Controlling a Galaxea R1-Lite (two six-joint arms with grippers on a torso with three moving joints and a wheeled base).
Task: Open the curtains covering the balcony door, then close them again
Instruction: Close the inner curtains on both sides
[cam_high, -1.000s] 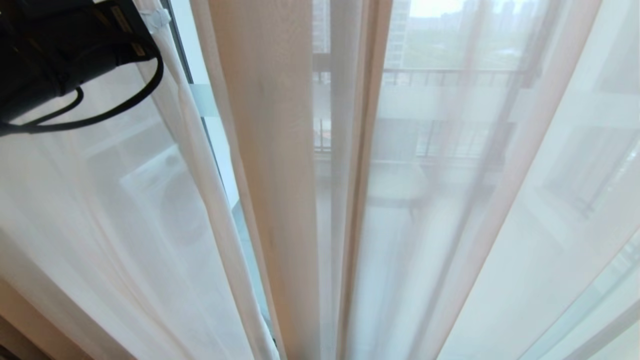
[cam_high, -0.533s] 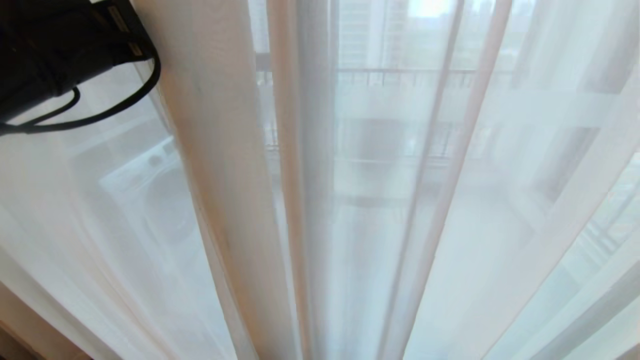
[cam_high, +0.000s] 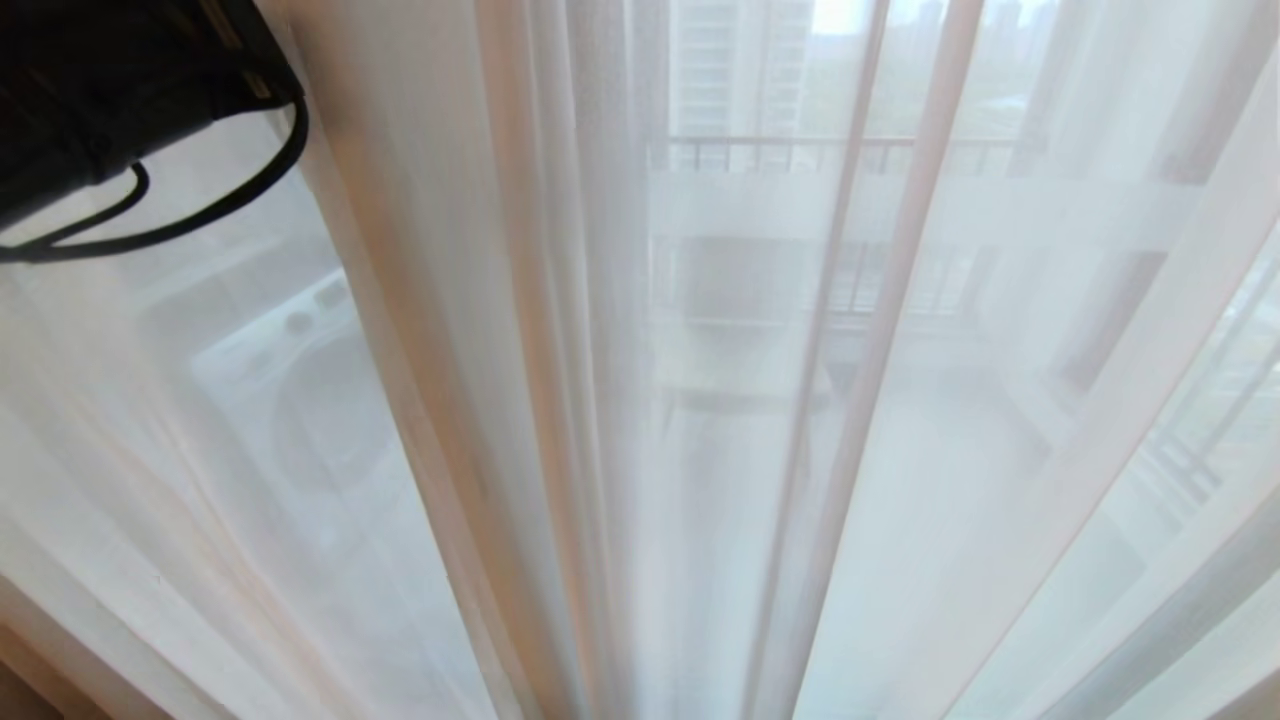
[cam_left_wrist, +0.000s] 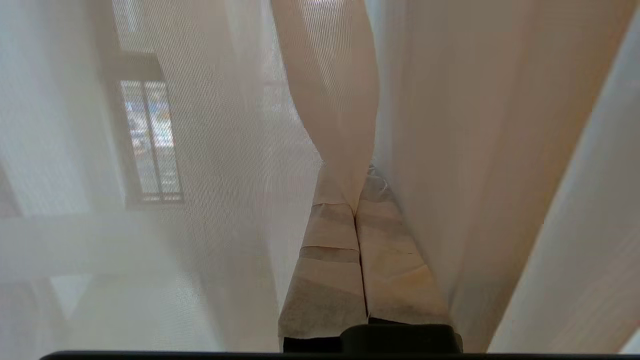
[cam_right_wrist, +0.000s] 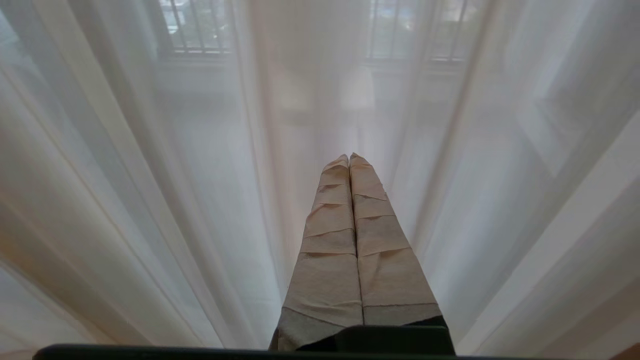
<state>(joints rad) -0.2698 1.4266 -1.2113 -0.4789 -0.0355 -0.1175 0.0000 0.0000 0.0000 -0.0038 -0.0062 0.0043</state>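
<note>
Step in hand: by my reading, the closing half of the task; the curtains (cam_high: 560, 400) hang across nearly all the glass, and the left gripper (cam_left_wrist: 356, 172) has a fold of cloth.
Left gripper: raised at the upper left of the head view, jaws pressed together and pinching a narrow beige edge fold that rises twisted from the tips.
Right gripper (cam_right_wrist: 349, 157): not seen from the head; its own camera shows taped jaws pressed together on nothing, pointing at the sheer cloth, apart from it.
Curtains, look: thin white sheer panels in long vertical folds with beige-tan seams and one denser tan fold left of centre; light passes through freely.
Curtains, place: straight ahead, filling the view from side to side, between the robot and the balcony door (cam_high: 1120, 330).
Behind the cloth: dim shapes only, a railing (cam_high: 800, 150), tall buildings beyond, something like a washing machine (cam_high: 300, 400) low on the left.
Next move calls for: checking no gap stays at the meeting edge, then parting the jaws cleanly so the fold drops straight and does not snag on the tape.
</note>
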